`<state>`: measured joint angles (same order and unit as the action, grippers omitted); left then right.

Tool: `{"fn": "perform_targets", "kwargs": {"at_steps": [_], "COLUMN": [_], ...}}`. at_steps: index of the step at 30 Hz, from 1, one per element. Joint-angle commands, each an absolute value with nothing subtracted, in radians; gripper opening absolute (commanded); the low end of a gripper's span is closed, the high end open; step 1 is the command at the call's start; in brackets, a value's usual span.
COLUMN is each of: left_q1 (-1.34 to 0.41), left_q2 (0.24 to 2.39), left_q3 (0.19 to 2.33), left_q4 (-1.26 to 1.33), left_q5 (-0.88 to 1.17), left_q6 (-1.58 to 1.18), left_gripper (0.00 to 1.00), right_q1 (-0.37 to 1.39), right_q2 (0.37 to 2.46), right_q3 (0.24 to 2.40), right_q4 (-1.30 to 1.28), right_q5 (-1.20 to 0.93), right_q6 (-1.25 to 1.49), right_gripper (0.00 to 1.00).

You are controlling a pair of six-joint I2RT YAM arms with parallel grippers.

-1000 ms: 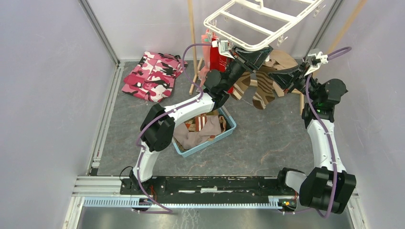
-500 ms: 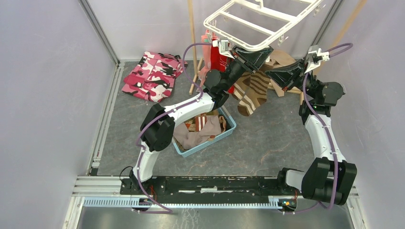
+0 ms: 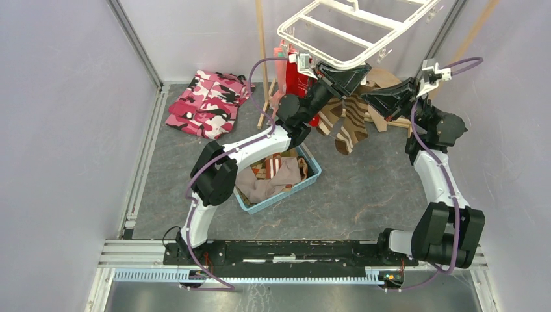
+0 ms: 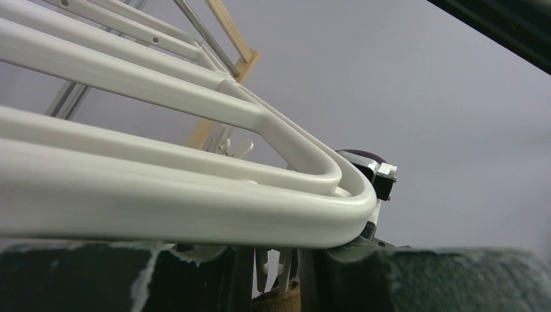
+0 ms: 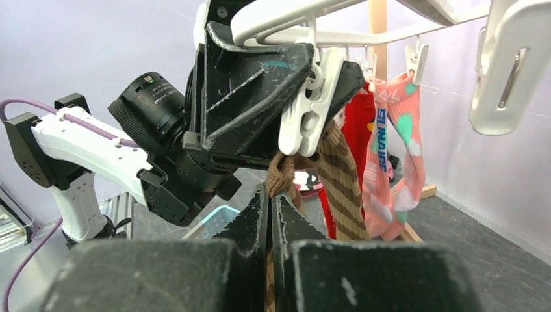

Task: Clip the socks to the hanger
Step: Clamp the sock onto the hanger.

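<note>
The white hanger (image 3: 315, 52) hangs tilted over the table's far side. My left gripper (image 3: 360, 68) is shut on one clip peg (image 5: 305, 114) at the hanger's rim (image 4: 195, 208), squeezing it. My right gripper (image 5: 269, 195) is shut on a brown cream-striped sock (image 5: 282, 172). It holds the bunched cuff up against the peg's lower end. I cannot tell whether the cuff is inside the peg's mouth. A second brown striped sock (image 5: 341, 188) hangs just behind. A red sock (image 5: 357, 123) and a salmon-pink sock (image 5: 396, 149) hang from pegs further back.
A blue basket (image 3: 305, 185) with crumpled cloth sits under the left forearm. A pink camouflage garment (image 3: 208, 101) lies at the back left. A thin wooden pole (image 3: 262, 58) stands beside the hanger. Another white peg (image 5: 507, 71) dangles close on the right.
My right gripper has moved up and left, carrying the brown sock to the peg. The sock's hanging end has swung. The left arm has stayed put on the peg.
</note>
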<state>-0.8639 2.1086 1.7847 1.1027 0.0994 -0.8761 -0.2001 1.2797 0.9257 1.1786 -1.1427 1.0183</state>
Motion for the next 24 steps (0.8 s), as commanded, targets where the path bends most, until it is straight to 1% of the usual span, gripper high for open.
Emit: {"fn": "perform_targets", "kwargs": {"at_steps": [1, 13, 24], "left_q1": [-0.847, -0.843, -0.839], "left_q2": [2.047, 2.056, 2.059], "left_q3": [1.813, 1.818, 1.821], "left_q4": [1.152, 1.157, 1.155], "left_q5": [0.112, 0.127, 0.138], "left_q6": [-0.924, -0.945, -0.959], "left_gripper": [0.02, 0.02, 0.02], "right_q1": [-0.199, -0.208, -0.251], "right_q2": [1.302, 1.36, 1.365], "right_q3": [0.97, 1.009, 1.004], "right_q4": [1.318, 1.439, 1.446], "right_q5": [-1.131, -1.124, -1.123], "right_q6": [1.089, 1.185, 1.188], "right_gripper": [0.0, 0.0, 0.0]}}
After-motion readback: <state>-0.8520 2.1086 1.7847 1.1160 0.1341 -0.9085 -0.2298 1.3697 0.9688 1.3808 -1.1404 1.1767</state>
